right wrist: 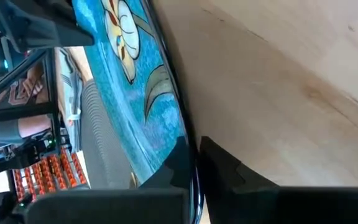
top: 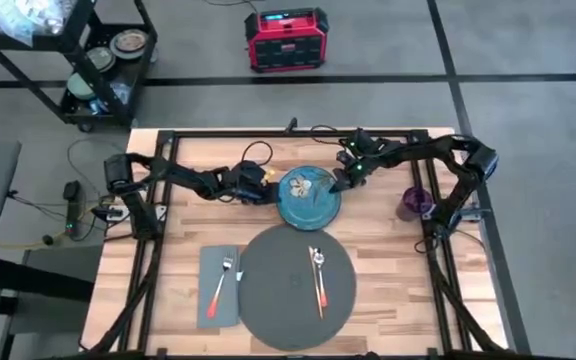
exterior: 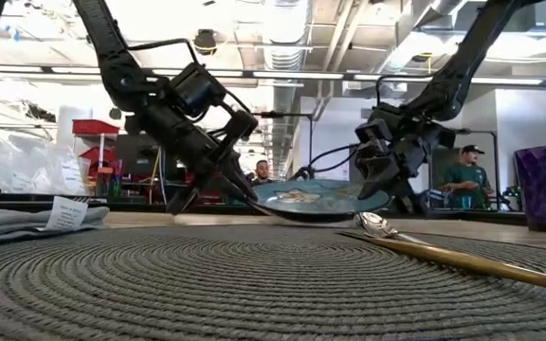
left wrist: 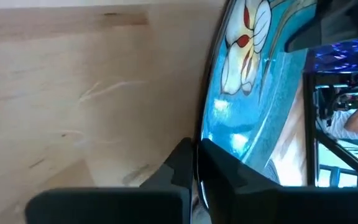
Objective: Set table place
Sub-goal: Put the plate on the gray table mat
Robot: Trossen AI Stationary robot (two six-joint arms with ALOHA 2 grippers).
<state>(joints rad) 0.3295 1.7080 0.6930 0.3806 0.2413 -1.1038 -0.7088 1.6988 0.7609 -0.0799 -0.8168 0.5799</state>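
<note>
- Two dark arms reach in over the desk (top: 388, 250), a light wood plank top with a black metal frame across it; grey floor with dark lines lies all round.
- Mat (top: 298, 290), round, dark grey and woven, lies at the middle of the desk's near edge, well wider than the plate.
- Plate (top: 309, 195), teal with a pale flower pattern, sits just beyond the mat toward the far edge, between the two tools; in the low view it looks tilted, one side raised off the wood.
- Left tool (top: 268, 190) is at the plate's left rim; its wrist view shows the fingers (left wrist: 179, 168) drawn narrow with the rim between them.
- Right tool (top: 342, 182) is at the plate's right rim, fingers (right wrist: 229, 171) likewise pinched narrow on the edge.
- One spoon (top: 318, 275) with an orange-tipped handle lies on the mat, right of its middle.
- Napkin (top: 218, 287), grey and rectangular, lies left of the mat with a fork (top: 220, 280) on it; a small white tag shows on it in the low view, its print too small to read.
- Purple cup (top: 412, 203) stands near the right edge.
- Off the desk: a red and black box (top: 286, 40) on the floor, a black cart (top: 98, 60) with dishes, and two people (exterior: 463, 175) in the room behind.
</note>
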